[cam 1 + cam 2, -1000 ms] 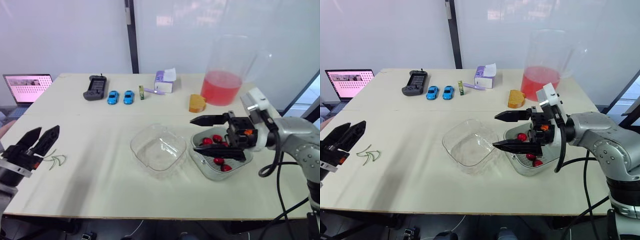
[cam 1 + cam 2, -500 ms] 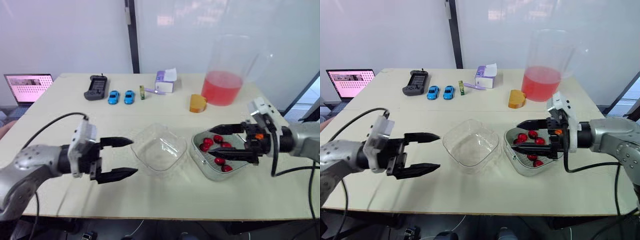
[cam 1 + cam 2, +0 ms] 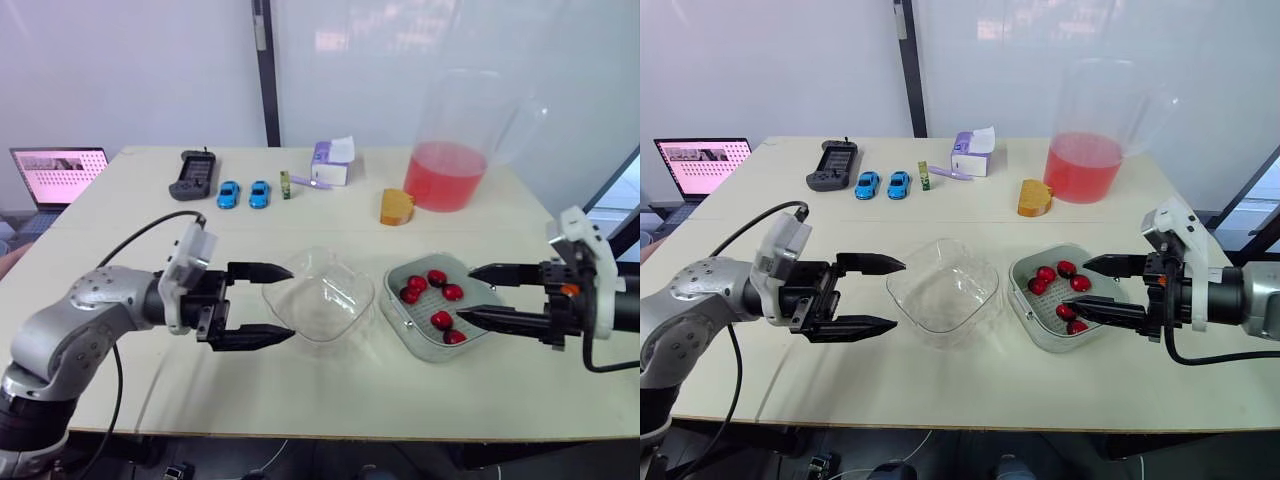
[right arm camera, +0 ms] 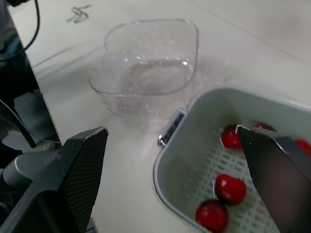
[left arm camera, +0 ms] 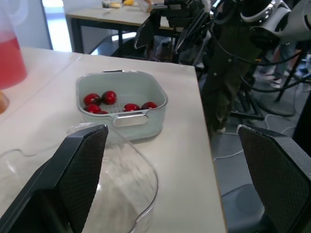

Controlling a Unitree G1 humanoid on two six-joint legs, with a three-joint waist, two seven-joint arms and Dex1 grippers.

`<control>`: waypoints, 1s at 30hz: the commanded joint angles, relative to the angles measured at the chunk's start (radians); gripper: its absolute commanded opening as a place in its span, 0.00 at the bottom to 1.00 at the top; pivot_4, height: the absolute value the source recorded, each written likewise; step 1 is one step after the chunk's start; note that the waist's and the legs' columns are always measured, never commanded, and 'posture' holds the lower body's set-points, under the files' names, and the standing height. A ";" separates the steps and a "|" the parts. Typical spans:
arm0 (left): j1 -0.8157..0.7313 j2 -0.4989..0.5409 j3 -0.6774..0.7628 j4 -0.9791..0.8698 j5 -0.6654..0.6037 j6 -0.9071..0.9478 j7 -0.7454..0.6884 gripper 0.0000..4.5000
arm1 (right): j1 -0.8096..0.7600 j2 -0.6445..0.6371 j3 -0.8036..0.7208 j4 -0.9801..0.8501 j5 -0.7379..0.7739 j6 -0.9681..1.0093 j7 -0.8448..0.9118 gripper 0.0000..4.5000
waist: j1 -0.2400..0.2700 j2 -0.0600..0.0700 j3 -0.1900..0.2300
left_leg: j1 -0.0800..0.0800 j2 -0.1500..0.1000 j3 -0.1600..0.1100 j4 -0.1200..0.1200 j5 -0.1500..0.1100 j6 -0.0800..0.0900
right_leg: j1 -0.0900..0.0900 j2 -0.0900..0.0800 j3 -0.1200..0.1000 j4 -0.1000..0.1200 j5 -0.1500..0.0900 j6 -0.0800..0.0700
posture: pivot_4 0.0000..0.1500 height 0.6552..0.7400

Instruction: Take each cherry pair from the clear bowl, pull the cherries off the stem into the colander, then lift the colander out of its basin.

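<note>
**Bowl empty, colander lift pending: watch the rims**

Both grippers have their fingers spread apart and hold nothing. My left gripper (image 3: 292, 303) hovers at the left edge of the square clear plastic bowl (image 3: 322, 300). It does not touch the rim. My right gripper (image 3: 466, 294) hovers at the right side of the pale grey-green square colander (image 5: 129, 87). The colander sits nested in its basin (image 5: 150, 127), just to the right of the bowl, on the beige table (image 3: 150, 230).

Risks, my reading:
- Only the lift seems left. If a finger closes over both rims, the basin comes up with the colander.
- A one-sided grab at the handle tab (image 4: 170, 128) could tip the colander, and the round fruit would roll and spill.
- The left fingers are higher than the light bowl, but a low sweep right could shove it into the basin.
- The right lower finger lies over the fruit, and descending there could crush a cherry.

Count:
- red cherries (image 3: 441, 319) in the colander: six, no stems seen on them
- cherry pairs in the bowl: none
- green stems (image 4: 78, 13) on the table: small cluster, number unclear
- blue toy cars (image 3: 227, 194): two
- clear pitcher of red liquid (image 3: 445, 160): one
- black handheld controller (image 3: 190, 176): one
- open laptop (image 3: 55, 176): one
</note>
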 commanded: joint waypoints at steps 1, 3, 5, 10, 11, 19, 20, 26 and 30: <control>-0.030 -0.011 -0.019 -0.002 0.011 -0.005 -0.022 1.00 | -0.082 -0.044 -0.004 -0.027 0.121 0.095 -0.112 1.00 | -0.005 0.000 0.000 | 0.000 0.000 0.000 0.000 0.000 0.000 | 0.000 0.000 0.000 0.000 0.000 0.000 | 1.00 1.00; -0.043 -0.018 -0.036 0.005 0.027 -0.013 -0.036 1.00 | -0.141 -0.057 0.044 -0.027 0.205 0.155 -0.187 1.00 | -0.007 0.000 0.000 | 0.000 0.000 0.000 0.000 0.000 0.000 | 0.000 0.000 0.000 0.000 0.000 0.000 | 1.00 1.00; -0.053 -0.029 -0.044 0.014 0.037 -0.020 -0.045 1.00 | -0.195 -0.070 0.097 -0.023 0.293 0.195 -0.256 1.00 | -0.006 0.000 0.000 | 0.000 0.000 0.000 0.000 0.000 0.000 | 0.000 0.001 0.000 0.000 0.000 0.000 | 1.00 1.00; -0.075 -0.062 -0.059 0.027 0.060 -0.038 -0.053 1.00 | -0.293 -0.148 0.270 0.013 0.497 0.269 -0.439 1.00 | -0.002 0.000 0.000 | -0.001 0.000 0.000 0.001 0.000 0.000 | 0.000 0.000 0.000 0.000 0.000 0.000 | 1.00 1.00; -0.078 -0.071 -0.058 0.029 0.062 -0.039 -0.047 1.00 | -0.323 -0.156 0.309 0.025 0.523 0.267 -0.476 1.00 | -0.002 0.000 0.000 | -0.001 0.000 0.000 0.000 0.000 0.000 | 0.000 0.000 0.000 0.000 0.000 0.000 | 1.00 1.00; -0.024 -0.102 -0.009 0.051 0.080 -0.060 -0.008 1.00 | -0.711 0.011 0.694 0.205 0.595 0.326 -0.805 1.00 | -0.009 0.000 0.000 | -0.001 0.001 0.000 -0.001 0.000 0.000 | -0.003 0.001 0.001 0.000 0.000 0.000 | 1.00 1.00; -0.008 -0.102 0.007 0.045 0.071 -0.056 0.004 1.00 | -0.721 0.040 0.720 0.212 0.557 0.342 -0.819 1.00 | -0.008 0.000 0.000 | -0.002 0.001 0.000 0.000 0.000 0.000 | -0.004 0.001 0.001 0.000 0.000 0.000 | 1.00 1.00; 0.047 -0.096 0.044 0.008 0.060 -0.057 0.039 1.00 | -0.758 0.145 0.772 0.297 0.503 0.422 -0.901 1.00 | 0.006 0.000 0.000 | -0.005 0.000 0.000 0.001 0.000 0.000 | -0.005 -0.001 0.000 0.000 0.000 0.000 | 1.00 1.00; 0.063 -0.100 0.053 -0.005 0.058 -0.057 0.053 1.00 | -0.785 0.151 0.759 0.326 0.478 0.458 -0.888 1.00 | 0.013 0.000 0.000 | -0.004 0.000 0.000 0.001 0.000 0.000 | -0.005 0.000 0.000 0.000 0.000 0.000 | 1.00 1.00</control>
